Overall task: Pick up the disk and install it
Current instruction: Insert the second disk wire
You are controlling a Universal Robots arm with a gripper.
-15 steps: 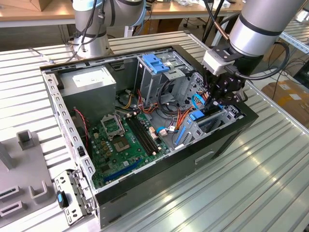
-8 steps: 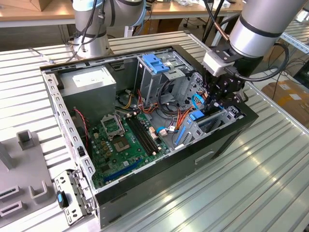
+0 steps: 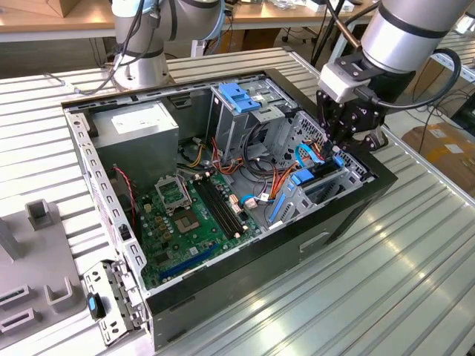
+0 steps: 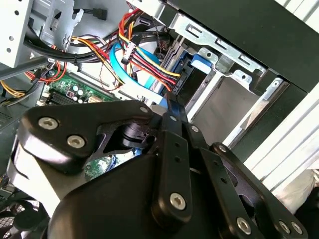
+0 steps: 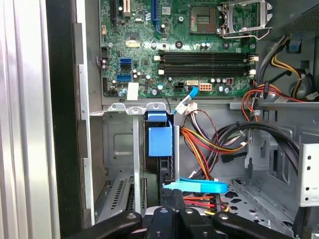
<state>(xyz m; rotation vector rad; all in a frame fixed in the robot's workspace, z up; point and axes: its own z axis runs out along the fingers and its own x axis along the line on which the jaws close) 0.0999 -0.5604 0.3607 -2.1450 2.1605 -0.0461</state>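
Note:
The disk (image 3: 306,179) stands on edge in the drive bay at the front corner of the open computer case (image 3: 349,215), on the exterior view's right. Its blue side rail (image 5: 160,141) and dark edge show in the first wrist view, with a blue tab (image 4: 198,61) in the second wrist view. My gripper (image 3: 333,153) reaches down into the bay from above. Its black fingers (image 5: 165,200) sit close together on the disk's near end, shut without the disk between them. The gripper's linkage (image 4: 169,164) hides most of the disk in the second wrist view.
Red, yellow and orange wires (image 5: 209,144) and a light-blue flat cable (image 5: 197,186) lie right beside the bay. A tall cage with a blue top (image 3: 241,96), the grey power-supply box (image 3: 137,126) and the motherboard (image 3: 189,215) occupy the case. A second arm's base (image 3: 141,52) stands behind it.

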